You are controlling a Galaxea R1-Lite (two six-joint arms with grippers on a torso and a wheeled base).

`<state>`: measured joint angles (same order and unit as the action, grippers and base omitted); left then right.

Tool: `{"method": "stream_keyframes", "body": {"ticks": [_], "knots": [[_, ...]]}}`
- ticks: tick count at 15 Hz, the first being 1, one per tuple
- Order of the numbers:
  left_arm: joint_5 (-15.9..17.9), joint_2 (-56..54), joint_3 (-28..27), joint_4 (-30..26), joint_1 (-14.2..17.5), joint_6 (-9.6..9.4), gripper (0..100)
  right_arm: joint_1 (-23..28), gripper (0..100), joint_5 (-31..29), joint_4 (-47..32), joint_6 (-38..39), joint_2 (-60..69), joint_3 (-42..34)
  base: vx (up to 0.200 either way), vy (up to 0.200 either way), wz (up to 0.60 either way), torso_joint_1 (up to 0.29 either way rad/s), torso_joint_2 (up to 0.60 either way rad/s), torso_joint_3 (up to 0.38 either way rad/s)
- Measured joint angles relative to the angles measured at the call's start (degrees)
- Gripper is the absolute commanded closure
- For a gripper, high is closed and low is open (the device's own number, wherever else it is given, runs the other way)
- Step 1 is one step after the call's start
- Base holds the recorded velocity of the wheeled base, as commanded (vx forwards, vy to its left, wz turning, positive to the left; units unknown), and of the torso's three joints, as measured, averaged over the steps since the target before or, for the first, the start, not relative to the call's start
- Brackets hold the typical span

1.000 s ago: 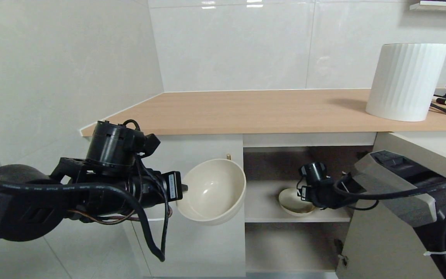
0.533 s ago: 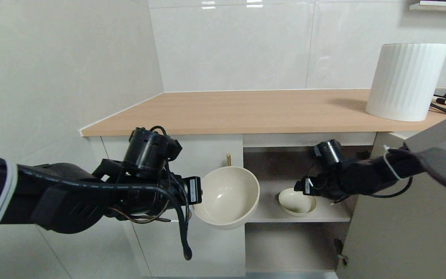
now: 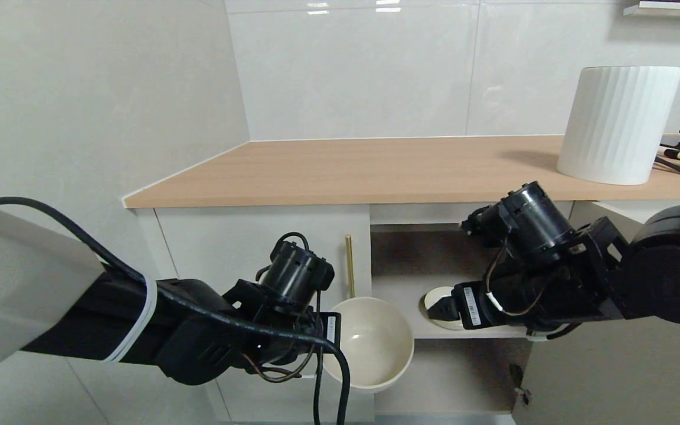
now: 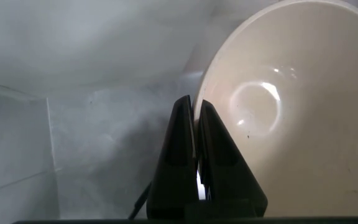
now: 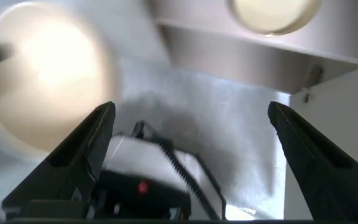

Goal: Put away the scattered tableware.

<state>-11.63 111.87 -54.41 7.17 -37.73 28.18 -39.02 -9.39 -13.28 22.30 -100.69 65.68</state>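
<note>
Left hand (image 3: 331, 333) pinching rim of cream bowl (image 3: 375, 345), held tilted at left end of shelf (image 3: 399, 307) front edge. Looks rigid, glossy, slippery, breakable; rim pinch suits. Right hand (image 5: 191, 118) spread wide, empty, near small bowl (image 5: 275, 15) on shelf.

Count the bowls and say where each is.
2. One large bowl is gripped at its rim by the left claw; a smaller bowl sits on the cabinet shelf, partly behind the right claw. More may be hidden.
</note>
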Motion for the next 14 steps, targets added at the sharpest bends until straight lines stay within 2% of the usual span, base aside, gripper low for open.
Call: {"method": "stream_keyframes", "body": {"ticks": [4, 12, 13, 14], "knots": [[-1.7, 0.4, 0.2, -0.1, -1.9, -0.07, 100, -3.3, 0, -0.7, 0.3, 0.1, -2.4, -1.1, 0.0, 0.0, 0.0, 0.0, 0.0, 0.0], [-1.9, -1.0, 1.1, -0.1, -3.6, -0.05, 100, -3.6, 0, -0.9, 6.1, 2.2, -10.5, -0.8, 0.0, 0.0, 0.0, 0.0, 0.0, 0.0], [-1.9, -1.1, 1.1, -0.1, -3.7, -0.05, 100, -3.6, 100, -0.9, 6.3, 2.4, -11.0, -0.8, 0.0, 0.0, 0.0, 0.0, 0.0, 0.0], [-1.9, -1.2, 1.2, -0.1, -3.7, -0.05, 100, -3.6, 100, -0.9, 6.4, 2.4, -11.3, -0.8, 0.0, 0.0, 0.0, 0.0, 0.0, 0.0]]}}
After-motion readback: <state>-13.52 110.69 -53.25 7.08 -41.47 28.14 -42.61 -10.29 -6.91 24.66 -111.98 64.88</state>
